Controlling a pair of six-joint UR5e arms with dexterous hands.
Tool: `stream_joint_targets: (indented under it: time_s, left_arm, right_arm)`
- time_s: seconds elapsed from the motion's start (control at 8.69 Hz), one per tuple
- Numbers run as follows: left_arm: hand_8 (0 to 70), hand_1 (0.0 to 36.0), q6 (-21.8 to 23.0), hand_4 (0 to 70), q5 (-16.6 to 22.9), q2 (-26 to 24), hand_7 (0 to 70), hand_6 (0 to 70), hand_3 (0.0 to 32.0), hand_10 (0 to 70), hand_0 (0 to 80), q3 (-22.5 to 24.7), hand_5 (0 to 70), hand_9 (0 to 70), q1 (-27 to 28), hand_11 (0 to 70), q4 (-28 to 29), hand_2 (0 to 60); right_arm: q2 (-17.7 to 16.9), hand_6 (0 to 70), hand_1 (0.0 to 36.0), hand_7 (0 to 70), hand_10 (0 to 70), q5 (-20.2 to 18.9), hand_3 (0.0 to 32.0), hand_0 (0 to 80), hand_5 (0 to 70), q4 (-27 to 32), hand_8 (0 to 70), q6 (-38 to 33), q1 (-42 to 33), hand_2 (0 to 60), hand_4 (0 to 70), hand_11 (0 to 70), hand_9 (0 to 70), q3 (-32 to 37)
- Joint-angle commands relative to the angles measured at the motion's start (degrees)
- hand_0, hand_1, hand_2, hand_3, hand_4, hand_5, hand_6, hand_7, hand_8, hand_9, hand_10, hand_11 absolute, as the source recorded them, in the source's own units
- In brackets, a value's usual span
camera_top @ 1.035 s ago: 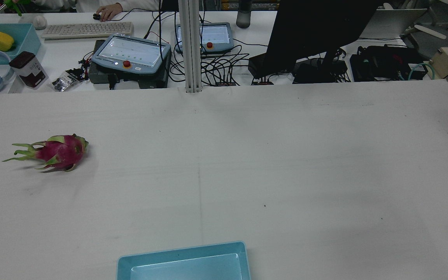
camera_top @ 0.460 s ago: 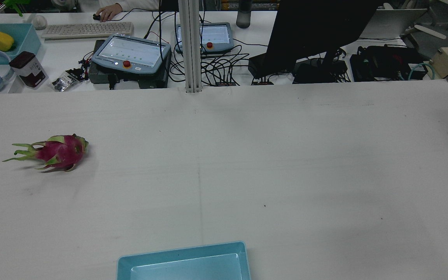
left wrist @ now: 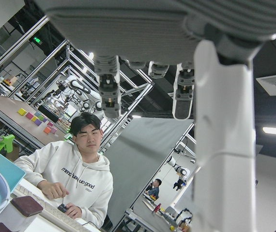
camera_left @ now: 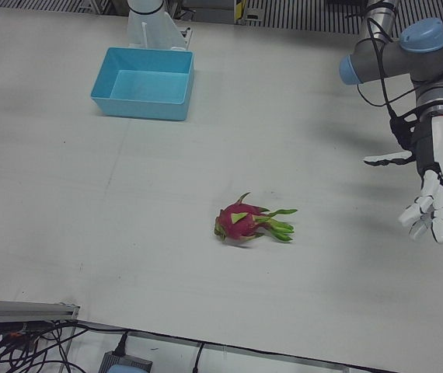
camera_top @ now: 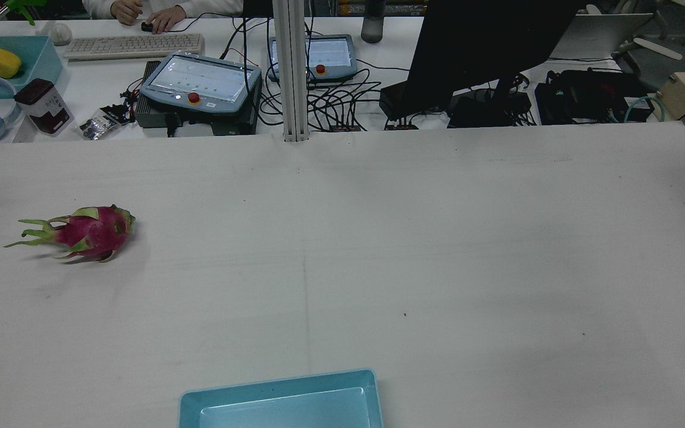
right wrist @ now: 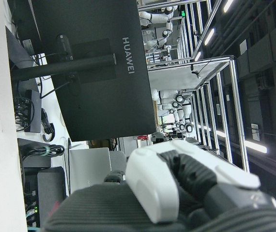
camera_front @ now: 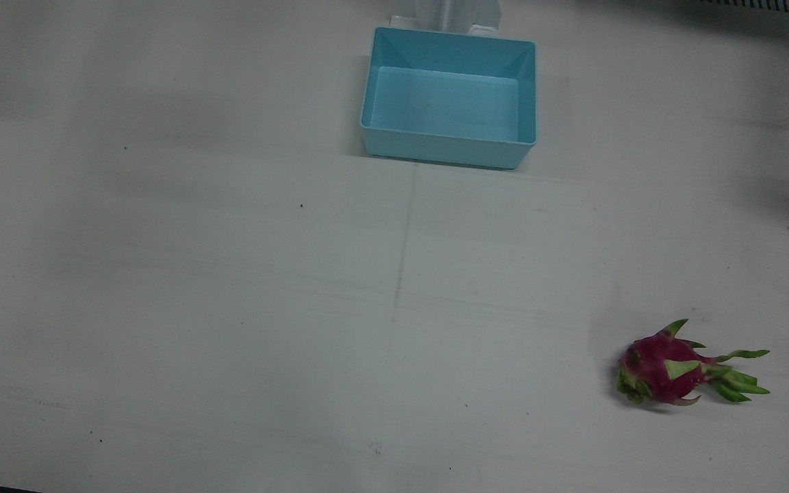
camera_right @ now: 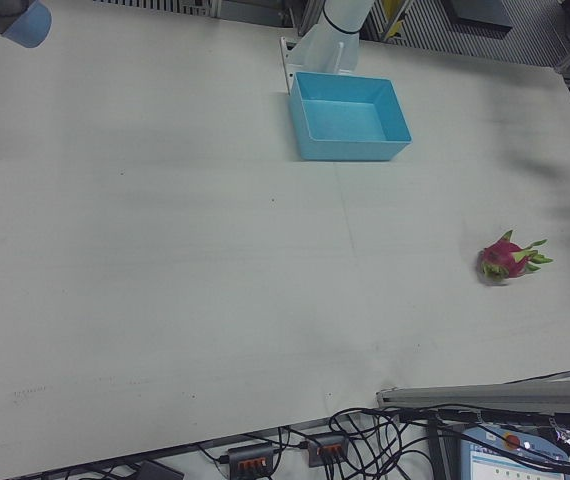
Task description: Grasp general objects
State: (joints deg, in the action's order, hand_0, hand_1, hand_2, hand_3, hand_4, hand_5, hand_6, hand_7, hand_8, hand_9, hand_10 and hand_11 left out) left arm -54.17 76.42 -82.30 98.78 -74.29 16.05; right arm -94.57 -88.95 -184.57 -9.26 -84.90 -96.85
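Right now the dragon fruit [camera_left: 241,224] lies at frame centre, firm but slippery; better to wrap its round body. The left robot hand [camera_left: 433,210] hangs spread and empty; the right I cannot tell.

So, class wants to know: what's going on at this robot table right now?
Nothing is being held yet. A dragon fruit lies on its side on the white table, well away from the blue bin. The left hand hangs open off to the side of the fruit. The right hand shows only partly, in its own camera.
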Motion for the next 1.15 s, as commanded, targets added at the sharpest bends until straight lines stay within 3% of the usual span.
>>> stream_joint_targets:
  time_s: [0.0,0.12,0.35,0.46,0.58,0.81,1.04]
  left_arm:
    - [0.0,17.0,-12.15,1.0,2.86,0.38,7.0,4.3,0.0,0.0,53.3,7.74,70.0,0.0,0.46,0.0,-10.58,1.3]
    - [0.0,16.1,-15.40,1.2,3.30,0.21,6.8,4.6,0.0,0.0,52.2,8.00,70.0,0.0,0.64,0.0,-12.95,1.8]
    - [0.0,15.8,-21.13,0.0,5.15,-3.55,5.5,1.2,0.0,0.0,51.4,8.88,70.0,0.0,5.79,0.0,-23.81,1.3]
    - [0.0,19.6,-21.84,4.5,3.93,-6.01,7.8,0.8,5.4,0.0,55.6,8.88,51.0,0.1,10.26,0.1,-27.87,0.8]
    - [0.0,21.8,-21.59,7.2,0.61,-7.17,5.8,0.0,22.4,0.0,58.6,8.88,0.0,0.0,14.13,0.0,-29.56,0.0]
    - [0.0,24.1,-19.58,1.7,-1.09,-11.02,0.0,0.0,29.8,0.0,61.4,8.88,0.0,0.0,17.60,0.0,-35.35,0.0]
    - [0.0,21.8,-17.90,0.0,-1.18,-12.89,0.0,0.0,30.4,0.0,57.3,8.88,0.0,0.0,18.83,0.0,-37.05,0.0]
  right_arm:
    - [0.00,0.0,0.0,0.0,0.0,0.00,0.0,0.0,0.0,0.00,0.0,-0.05,0.00,0.0,0.0,0.0,0.0,0.00]
    - [0.00,0.0,0.0,0.0,0.0,0.00,0.0,0.0,0.0,0.00,0.0,-0.05,0.00,0.0,0.0,0.0,0.0,0.00]
    - [0.00,0.0,0.0,0.0,0.0,0.00,0.0,0.0,0.0,0.00,0.0,-0.05,0.00,0.0,0.0,0.0,0.0,0.00]
    - [0.00,0.0,0.0,0.0,0.0,0.00,0.0,0.0,0.0,0.00,0.0,-0.05,0.00,0.0,0.0,0.0,0.0,0.00]
    - [0.00,0.0,0.0,0.0,0.0,0.00,0.0,0.0,0.0,0.00,0.0,-0.05,0.00,0.0,0.0,0.0,0.0,0.00]
    - [0.00,0.0,0.0,0.0,0.0,0.00,0.0,0.0,0.0,0.00,0.0,-0.05,0.00,0.0,0.0,0.0,0.0,0.00]
    - [0.00,0.0,0.0,0.0,0.0,0.00,0.0,0.0,0.0,0.00,0.0,-0.05,0.00,0.0,0.0,0.0,0.0,0.00]
